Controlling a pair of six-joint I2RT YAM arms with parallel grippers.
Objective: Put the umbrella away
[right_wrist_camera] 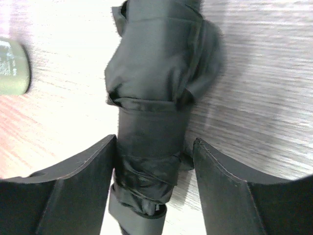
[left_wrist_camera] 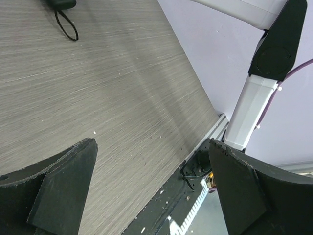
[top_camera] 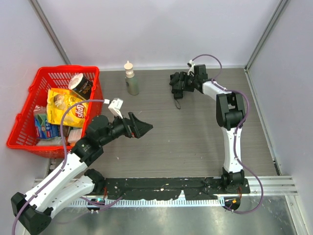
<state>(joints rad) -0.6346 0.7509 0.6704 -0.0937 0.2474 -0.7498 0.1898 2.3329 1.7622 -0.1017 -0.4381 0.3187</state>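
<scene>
The umbrella (top_camera: pixel 177 84) lies folded at the far side of the table (top_camera: pixel 195 132), a short bundle of matte charcoal fabric. In the right wrist view its cloth (right_wrist_camera: pixel 156 98) is creased and bunched, with a loose fold bulging on one side and a tighter wrapped band lower down. Its thin cord loop (top_camera: pixel 177 103) trails toward the near edge on the grey, finely streaked wood-grain surface. The right arm rises from its base at the near edge, bends at the elbow and turns its forearm left, so the right gripper (top_camera: pixel 185 81) sits over the bundle. Its blunt black fingers (right_wrist_camera: pixel 73 186) straddle the fabric. One lies against the cloth and the other stands a sliver away, so the grip looks loosened rather than clamped. The left arm reaches from the lower left toward the table's middle, and the left gripper (top_camera: pixel 144 126) hangs above bare wood, spread wide and holding nothing. A slim olive bottle (top_camera: pixel 131 81) with a pale cap stands upright just left of the umbrella. A red lattice plastic basket (top_camera: pixel 63 70) sits at the far left, well apart. It holds a yellow chip bag (top_camera: pixel 66 105) and other packets.
</scene>
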